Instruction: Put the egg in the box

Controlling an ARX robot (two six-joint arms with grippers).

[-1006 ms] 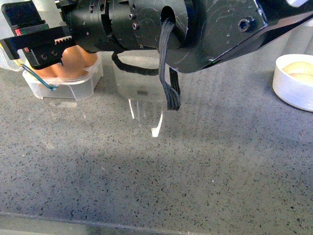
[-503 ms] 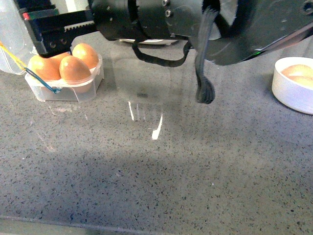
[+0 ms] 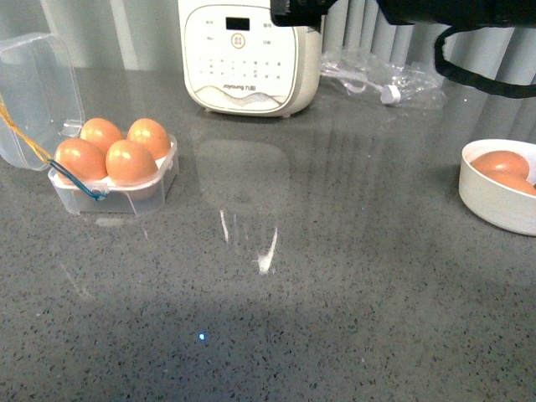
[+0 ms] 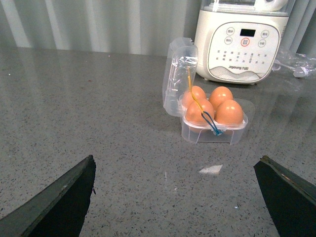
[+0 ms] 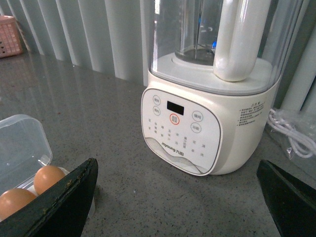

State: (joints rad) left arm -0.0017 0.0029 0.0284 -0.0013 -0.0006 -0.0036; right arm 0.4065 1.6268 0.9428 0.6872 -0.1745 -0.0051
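A grey speckled stone surface [image 3: 335, 293] runs back to pale vertical blinds [image 3: 109, 33]. At the far middle stands a white appliance [image 3: 249, 54] with a button panel and a clear jug on top. To its right lies a crumpled clear bag [image 3: 381, 71] with a white cord inside. At the right edge a round white bowl [image 3: 486, 201] holds two more eggs [image 3: 501, 161].

On the left sits the box [image 3: 113, 188]. Its clear lid [image 3: 38, 92] is hinged open and stands up on its left side, and yellow and blue cords [image 3: 71, 177] trail across its front. An egg [image 3: 131, 162] fills each of its four cups.

The left pincer [image 4: 177, 160] hangs over the surface, apart from the box, with its fingers spread wide and nothing held. The right pincer [image 5: 177, 162] faces the appliance, likewise wide apart, gripping and touching nothing.
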